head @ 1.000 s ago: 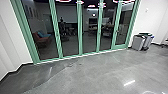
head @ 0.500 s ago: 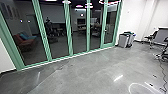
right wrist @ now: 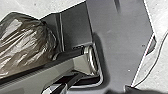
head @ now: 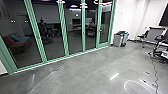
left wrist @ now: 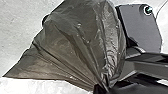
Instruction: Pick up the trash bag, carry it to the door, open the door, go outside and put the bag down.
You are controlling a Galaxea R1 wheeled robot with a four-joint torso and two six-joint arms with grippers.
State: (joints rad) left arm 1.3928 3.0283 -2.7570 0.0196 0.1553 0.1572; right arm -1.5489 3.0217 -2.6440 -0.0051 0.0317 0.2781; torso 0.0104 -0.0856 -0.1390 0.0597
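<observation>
The dark, translucent trash bag point(left wrist: 75, 42) hangs large in the left wrist view. Its folds draw together at my left gripper point(left wrist: 101, 88), which is shut on the gathered plastic. In the right wrist view the shiny brown side of the bag point(right wrist: 22, 42) bulges beside the robot's own dark plate and jointed bar. Green-framed glass doors point(head: 64, 30) stretch across the left and middle of the head view, with a dark room behind the panes. Whether any panel stands ajar I cannot tell.
Grey bins point(head: 120, 39) stand by the white wall just right of the glass front. Farther right are a dark chair point(head: 142, 37) and a grey panel point(head: 155, 34). A thin cable point(head: 155, 72) runs over the polished floor point(head: 82, 75) at the right.
The whole head picture has shifted left as the camera turned right. The left white wall has mostly left the picture, while the chairs and the floor cable have come in at the right.
</observation>
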